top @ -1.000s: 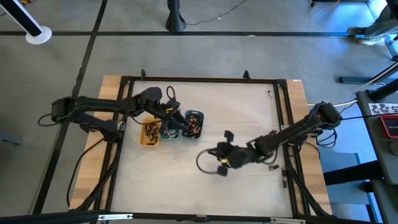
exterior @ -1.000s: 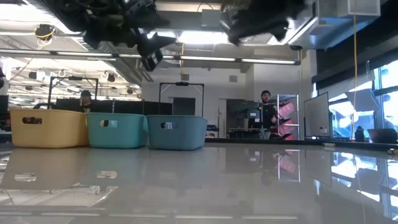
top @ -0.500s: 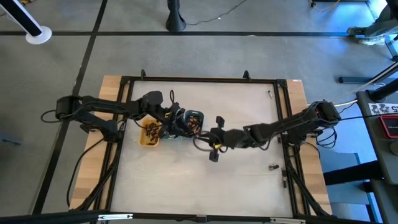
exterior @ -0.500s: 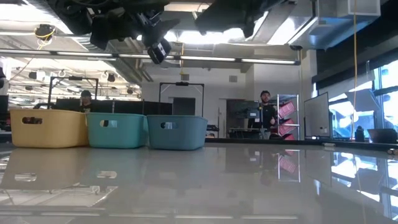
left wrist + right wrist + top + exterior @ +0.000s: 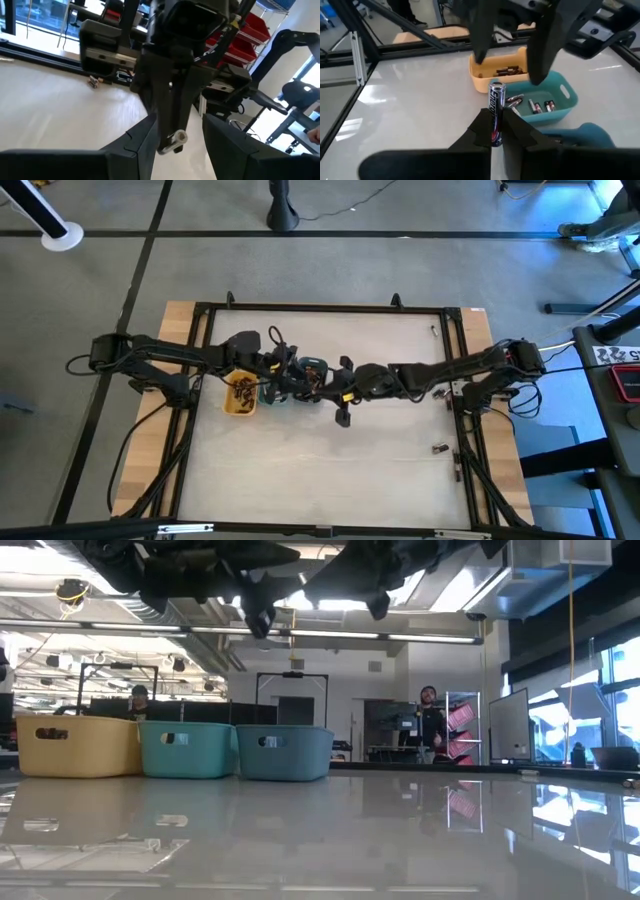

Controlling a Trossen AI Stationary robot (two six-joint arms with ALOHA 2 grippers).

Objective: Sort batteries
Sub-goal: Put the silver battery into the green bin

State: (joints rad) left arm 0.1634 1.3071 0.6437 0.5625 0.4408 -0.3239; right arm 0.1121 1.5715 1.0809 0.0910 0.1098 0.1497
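The right gripper [image 5: 496,131] has a single battery [image 5: 495,114] pinched between its fingertips, standing upright in the lower middle of the right wrist picture, dark wrapper with a silvery cap on top. The fingers are squeezed nearly together on its lower half, so it is a narrow grip on a thin thing. I'd judge that battery small, stiff and dense for its size, with a smooth round skin that can roll or slip out if the pinch loosens. Across the middle of the barrel is the safest hold, and a hold this low could let it tip.

Just beyond it hangs the left gripper [image 5: 512,47], fingers spread partway on either side of the battery's line and holding nothing that I can see. In the left wrist picture the battery [image 5: 173,141] shows end-on between that arm's own fingers [image 5: 142,137], close but not yet touching. It looks like a hand-over taking shape, though that is my reading.

In the overhead picture both grippers meet left of centre, right by the three trays. More batteries [image 5: 243,389] lie in the yellow tray [image 5: 231,406]. A few sit in the green tray [image 5: 567,102], and some show in the blue tray [image 5: 322,364].
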